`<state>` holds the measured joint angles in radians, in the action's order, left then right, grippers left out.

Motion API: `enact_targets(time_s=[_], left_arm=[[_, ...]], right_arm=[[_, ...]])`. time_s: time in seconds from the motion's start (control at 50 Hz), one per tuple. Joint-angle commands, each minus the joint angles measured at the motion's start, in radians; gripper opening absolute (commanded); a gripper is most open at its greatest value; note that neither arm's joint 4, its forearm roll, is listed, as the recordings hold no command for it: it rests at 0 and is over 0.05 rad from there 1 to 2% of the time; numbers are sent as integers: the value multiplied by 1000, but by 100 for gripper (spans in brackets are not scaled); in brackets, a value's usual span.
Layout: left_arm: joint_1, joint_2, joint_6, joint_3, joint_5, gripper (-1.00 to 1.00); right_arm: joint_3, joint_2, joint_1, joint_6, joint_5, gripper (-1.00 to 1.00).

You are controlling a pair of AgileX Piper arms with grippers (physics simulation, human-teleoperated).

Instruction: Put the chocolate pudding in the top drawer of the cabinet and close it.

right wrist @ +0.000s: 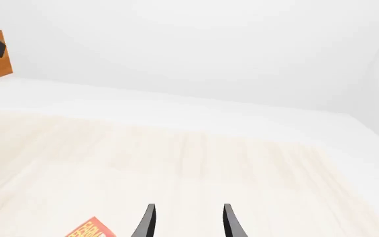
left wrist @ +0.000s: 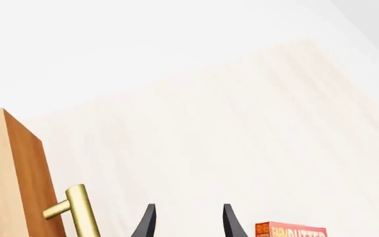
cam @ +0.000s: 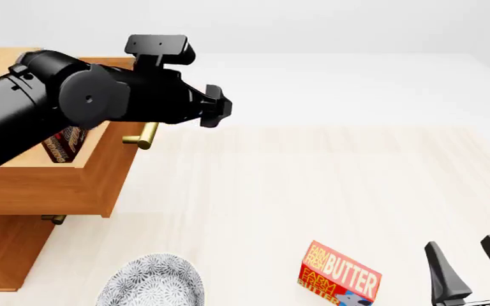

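At five o'clock in the front view the right hand (cam: 466, 271) idles with fingers spread, empty. Just left lies a glossy cardboard butter box (cam: 339, 274) on the pale bench (cam: 313, 185). At ten o'clock the left hand (left wrist: 186, 222), parted, sits beside the brass handle (cam: 143, 135), likely to push; the chocolate pudding (cam: 62, 143) lies inside the open wooden top drawer (cam: 74, 185).

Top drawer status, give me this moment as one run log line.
top drawer: open | pudding box: inside drawer | left end effector: open, empty, beside handle | right end effector: open, idle | butter box: on table
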<state>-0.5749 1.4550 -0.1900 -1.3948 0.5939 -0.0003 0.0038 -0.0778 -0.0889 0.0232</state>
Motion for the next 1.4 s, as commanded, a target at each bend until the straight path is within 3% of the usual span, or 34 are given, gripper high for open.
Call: enact_targets(time_s=[0.02, 0.88, 1.4], left_arm=[[-8, 24, -34, 31, -43, 100], [-6, 76, -143, 133, -179, 100], [13, 112, -166, 146, -229, 100]], right_arm=[[0, 0, 0, -1, 3, 100], [-1, 10, -3, -4, -1, 100], [0, 14, -2, -4, -3, 100]])
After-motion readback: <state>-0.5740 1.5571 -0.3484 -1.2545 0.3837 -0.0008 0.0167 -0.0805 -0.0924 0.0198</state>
